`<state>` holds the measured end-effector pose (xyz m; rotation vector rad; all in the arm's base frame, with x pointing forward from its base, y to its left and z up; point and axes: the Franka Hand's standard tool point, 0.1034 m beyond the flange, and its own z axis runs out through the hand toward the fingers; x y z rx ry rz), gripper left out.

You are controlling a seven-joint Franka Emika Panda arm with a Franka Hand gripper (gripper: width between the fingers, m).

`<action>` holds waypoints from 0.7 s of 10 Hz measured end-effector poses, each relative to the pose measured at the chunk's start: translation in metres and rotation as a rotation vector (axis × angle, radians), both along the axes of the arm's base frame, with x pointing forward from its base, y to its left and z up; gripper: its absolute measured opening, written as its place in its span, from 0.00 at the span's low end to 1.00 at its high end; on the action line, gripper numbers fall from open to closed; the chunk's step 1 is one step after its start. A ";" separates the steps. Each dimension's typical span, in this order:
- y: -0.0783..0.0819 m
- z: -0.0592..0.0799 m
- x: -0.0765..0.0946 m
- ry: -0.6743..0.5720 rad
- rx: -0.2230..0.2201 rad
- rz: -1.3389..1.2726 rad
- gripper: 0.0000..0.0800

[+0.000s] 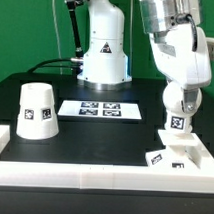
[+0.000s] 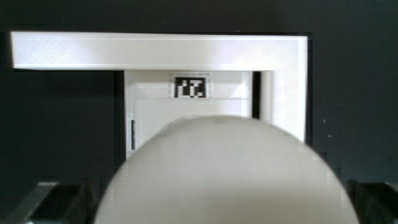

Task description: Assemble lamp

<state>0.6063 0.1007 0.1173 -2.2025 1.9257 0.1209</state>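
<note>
I work in a robotics lab: a black worktop, a marker board on it, my arm's base behind.

Exterior view: fixed camera off the arm, just above the near white plastic rail. It faces across the matte black table toward the arm's glossy white pedestal; wide framing.

Wrist view: looks down, very close; the matte white ball-shaped bulb fills the foreground.

Shared: bulb, low white tagged square base, rail corner.
</note>
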 end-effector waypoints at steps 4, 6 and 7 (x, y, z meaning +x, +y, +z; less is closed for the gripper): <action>0.001 0.009 -0.002 -0.055 -0.063 0.403 0.87; -0.001 0.010 -0.001 -0.099 -0.100 0.646 0.87; -0.001 0.010 -0.001 -0.113 -0.104 0.725 0.87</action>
